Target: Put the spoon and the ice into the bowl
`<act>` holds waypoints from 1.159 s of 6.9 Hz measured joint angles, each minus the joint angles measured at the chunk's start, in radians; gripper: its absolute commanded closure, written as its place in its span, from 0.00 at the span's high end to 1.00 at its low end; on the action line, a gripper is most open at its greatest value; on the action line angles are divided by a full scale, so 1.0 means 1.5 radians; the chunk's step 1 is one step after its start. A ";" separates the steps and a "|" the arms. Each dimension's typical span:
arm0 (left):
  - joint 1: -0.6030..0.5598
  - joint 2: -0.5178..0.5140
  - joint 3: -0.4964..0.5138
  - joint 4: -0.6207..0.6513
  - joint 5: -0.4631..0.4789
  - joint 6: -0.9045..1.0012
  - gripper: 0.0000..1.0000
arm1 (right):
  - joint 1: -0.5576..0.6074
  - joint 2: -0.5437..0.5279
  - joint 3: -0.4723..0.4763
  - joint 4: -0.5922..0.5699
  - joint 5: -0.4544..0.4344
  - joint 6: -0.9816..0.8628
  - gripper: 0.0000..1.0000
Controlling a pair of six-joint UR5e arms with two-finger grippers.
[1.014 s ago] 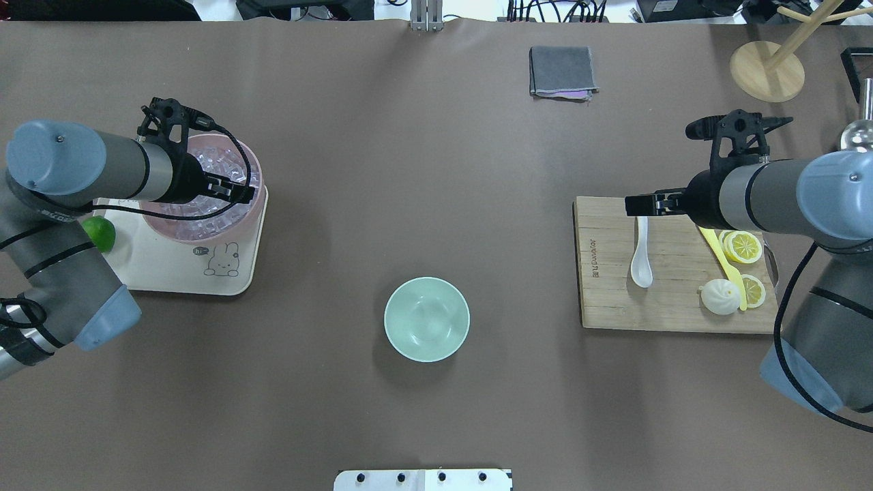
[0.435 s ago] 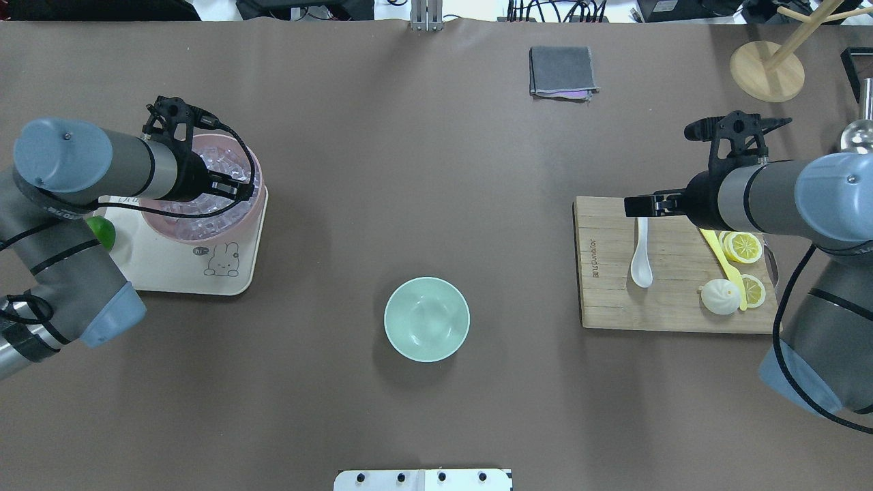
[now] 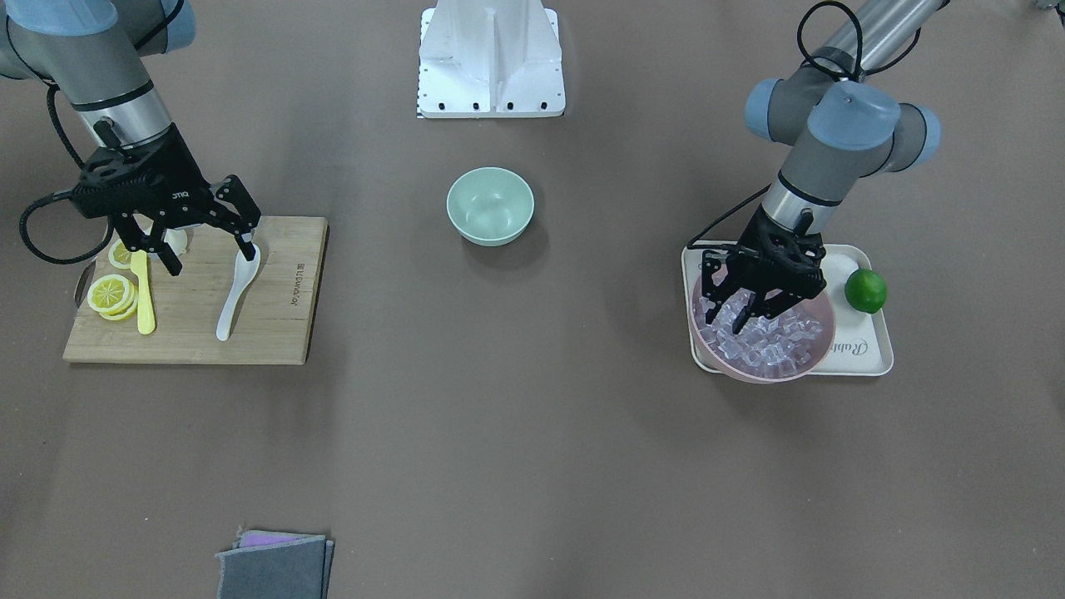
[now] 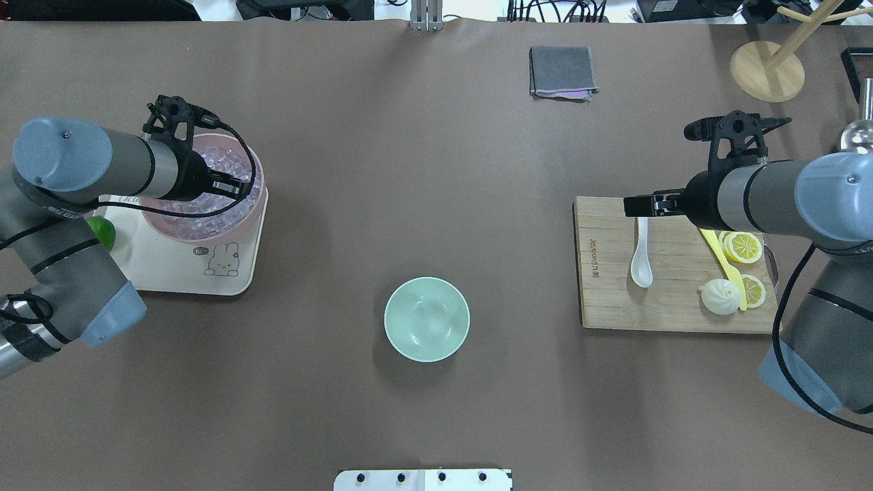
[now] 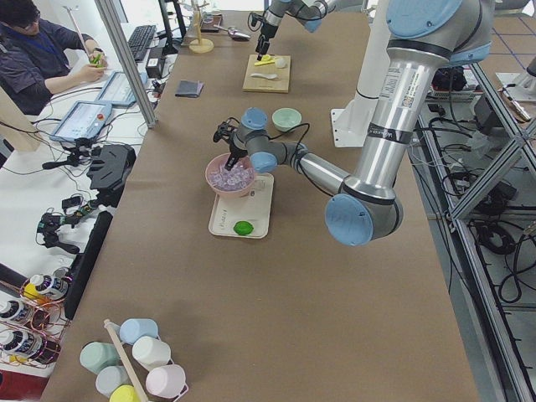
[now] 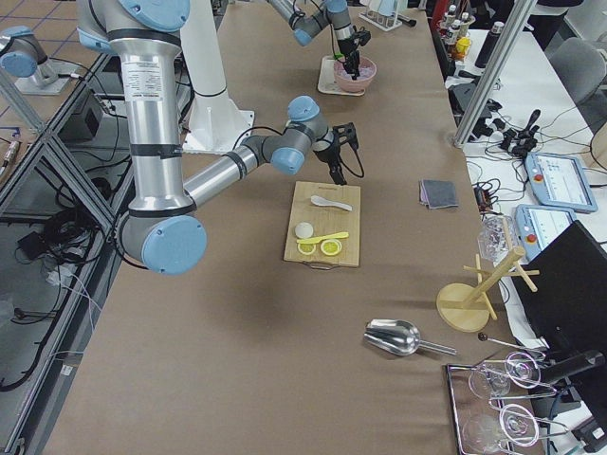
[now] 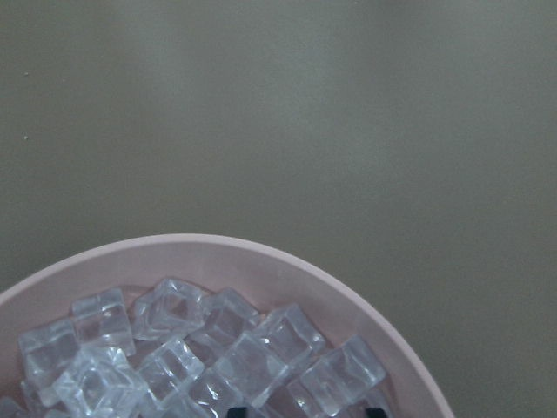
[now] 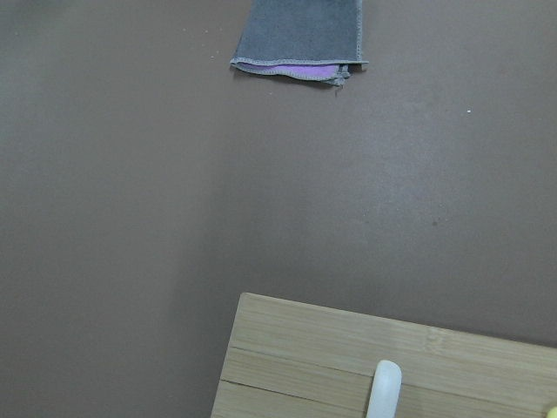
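The pale mint-green bowl stands empty mid-table, also in the front view. The white spoon lies on the wooden cutting board; it also shows in the front view, and its handle tip shows in the right wrist view. My right gripper hovers open well above the spoon. Clear ice cubes fill the pink bowl. My left gripper is closing, its tips down among the ice.
The pink bowl sits on a cream tray with a lime. On the board lie a yellow knife, lemon slices and a white bun. A grey cloth and a wooden stand are at the far side.
My left gripper has sunk a little lower into the pink bowl, in among the ice. The right arm, spoon and green bowl have not moved.
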 measured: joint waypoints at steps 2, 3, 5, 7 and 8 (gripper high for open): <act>-0.003 0.002 -0.018 0.000 -0.005 0.000 0.00 | 0.000 0.001 0.000 0.000 0.000 0.000 1.00; -0.004 0.002 -0.033 0.001 -0.006 -0.002 0.00 | 0.000 0.001 0.000 0.000 0.000 0.000 1.00; -0.004 0.002 -0.067 0.000 -0.009 -0.032 0.00 | 0.000 0.002 0.001 0.001 0.000 0.000 1.00; 0.006 -0.023 -0.080 -0.004 -0.007 -0.147 0.00 | -0.004 0.004 0.001 0.001 -0.004 0.002 1.00; 0.030 -0.038 -0.080 -0.005 -0.002 -0.207 0.00 | -0.011 0.004 -0.001 0.001 -0.018 0.008 1.00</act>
